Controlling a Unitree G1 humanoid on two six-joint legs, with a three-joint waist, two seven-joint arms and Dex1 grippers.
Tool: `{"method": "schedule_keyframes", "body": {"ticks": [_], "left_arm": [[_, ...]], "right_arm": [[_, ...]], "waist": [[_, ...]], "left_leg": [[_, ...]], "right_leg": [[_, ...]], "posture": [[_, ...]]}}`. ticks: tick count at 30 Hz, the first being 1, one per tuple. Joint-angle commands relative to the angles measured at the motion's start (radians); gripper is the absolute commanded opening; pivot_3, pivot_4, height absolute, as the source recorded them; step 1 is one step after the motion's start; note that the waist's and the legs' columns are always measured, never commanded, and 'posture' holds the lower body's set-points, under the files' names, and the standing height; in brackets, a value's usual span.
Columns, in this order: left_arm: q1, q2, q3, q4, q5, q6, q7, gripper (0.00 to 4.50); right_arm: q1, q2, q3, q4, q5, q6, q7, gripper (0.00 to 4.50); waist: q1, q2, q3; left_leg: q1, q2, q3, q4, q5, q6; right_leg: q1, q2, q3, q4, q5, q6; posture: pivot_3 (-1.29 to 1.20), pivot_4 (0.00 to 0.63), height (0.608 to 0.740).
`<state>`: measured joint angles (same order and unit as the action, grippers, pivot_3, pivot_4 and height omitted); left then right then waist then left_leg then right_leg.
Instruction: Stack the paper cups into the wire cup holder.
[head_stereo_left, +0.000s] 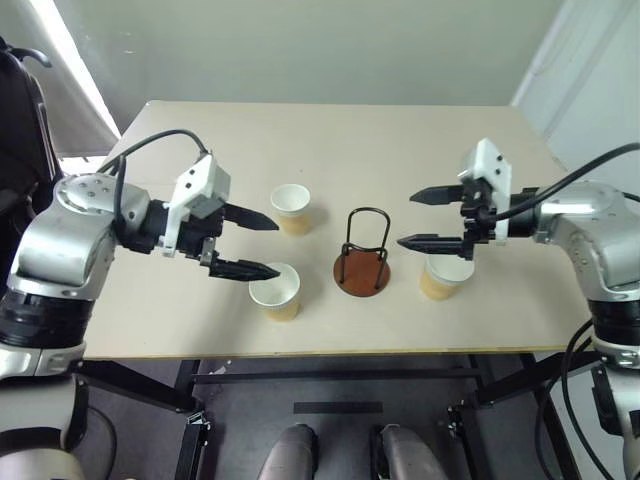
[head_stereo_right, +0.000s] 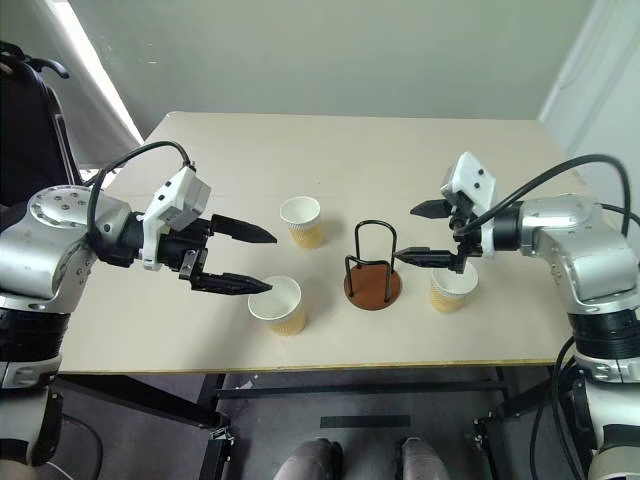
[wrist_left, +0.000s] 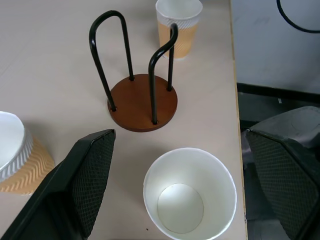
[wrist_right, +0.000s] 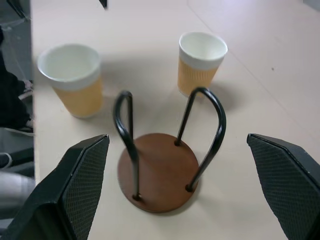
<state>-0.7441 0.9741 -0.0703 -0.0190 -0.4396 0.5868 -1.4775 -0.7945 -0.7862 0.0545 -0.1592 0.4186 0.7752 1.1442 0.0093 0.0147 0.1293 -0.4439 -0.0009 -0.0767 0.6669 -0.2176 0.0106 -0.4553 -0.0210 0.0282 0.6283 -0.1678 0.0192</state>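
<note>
Your left gripper (head_stereo_left: 262, 243) is standing with its fingers spread wide and holding nothing, hanging at the centre left of the head view just above the near cup (head_stereo_left: 276, 291). Your right gripper (head_stereo_left: 424, 218) is likewise spread and empty, at the centre right of the frame, with the right-hand cup (head_stereo_left: 444, 279) standing on the table (head_stereo_left: 400, 140) just below its lower finger.

The wire cup holder (head_stereo_left: 362, 262) is sitting near the middle of the frame, slightly toward the lower edge, between the two grippers. It is standing upright on its round brown base, its wire loops rising straight up, so its long axis is running vertical and its mouth is facing up. It is holding no cup. The three paper cups are all standing upright, mouths up, apart from one another: the far cup (head_stereo_left: 291, 208) is sitting up and left of the holder, the near cup down and left, the third cup right of the holder.

Judging by this, you are at the outset: no cup is stacked and none is gripped. The next move is calling for you to close on one cup by its wall, lift it clear, carry it over the loops and lower it straight down between them, keeping it upright so it is not catching the wire.
</note>
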Motion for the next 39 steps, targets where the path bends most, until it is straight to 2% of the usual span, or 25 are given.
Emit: {"method": "schedule_keyframes", "body": {"ticks": [1,5,10,23,39], "left_arm": [[0.025,0.051,-0.035,-0.050,0.053,-0.078,-0.045,4.50],[0.028,0.106,-0.103,-0.040,0.184,-0.253,-0.086,4.50],[-0.008,0.113,-0.141,-0.038,0.279,-0.399,-0.093,4.50],[-0.045,0.077,-0.196,-0.108,0.364,-0.452,-0.091,4.50],[-0.060,0.029,-0.252,-0.059,0.437,-0.495,-0.104,4.50]], "right_arm": [[-0.033,-0.043,-0.073,-0.089,0.092,0.045,0.028,4.49],[-0.049,-0.077,-0.111,-0.168,0.209,0.116,0.057,4.49],[-0.039,-0.117,-0.097,-0.176,0.227,0.108,0.063,4.49],[-0.046,-0.180,-0.073,-0.130,0.220,0.091,0.108,4.49],[-0.011,-0.212,-0.116,-0.141,0.271,0.038,0.180,4.49]], "waist": [[0.000,0.000,0.000],[0.000,0.000,0.000],[0.002,0.000,0.000],[0.000,0.000,0.000],[0.001,0.000,0.000]], "left_leg": [[0.000,0.000,0.000,0.000,0.000,0.000],[0.000,0.000,0.000,0.000,0.000,0.000],[0.000,0.000,-0.001,0.000,0.000,0.001],[0.000,0.000,-0.001,0.000,-0.001,0.001],[0.000,0.000,-0.001,0.001,-0.001,0.002]], "right_leg": [[0.000,0.000,0.000,0.000,0.000,0.000],[0.000,0.001,0.000,0.000,-0.001,-0.001],[0.000,0.001,0.000,0.000,-0.001,-0.001],[-0.001,0.001,0.000,0.000,-0.001,-0.001],[0.000,0.000,0.000,0.000,-0.001,-0.001]], "posture": [[0.00,0.150,0.740],[0.00,0.150,0.740],[0.00,0.150,0.740],[0.00,0.150,0.740],[0.00,0.150,0.740]]}}
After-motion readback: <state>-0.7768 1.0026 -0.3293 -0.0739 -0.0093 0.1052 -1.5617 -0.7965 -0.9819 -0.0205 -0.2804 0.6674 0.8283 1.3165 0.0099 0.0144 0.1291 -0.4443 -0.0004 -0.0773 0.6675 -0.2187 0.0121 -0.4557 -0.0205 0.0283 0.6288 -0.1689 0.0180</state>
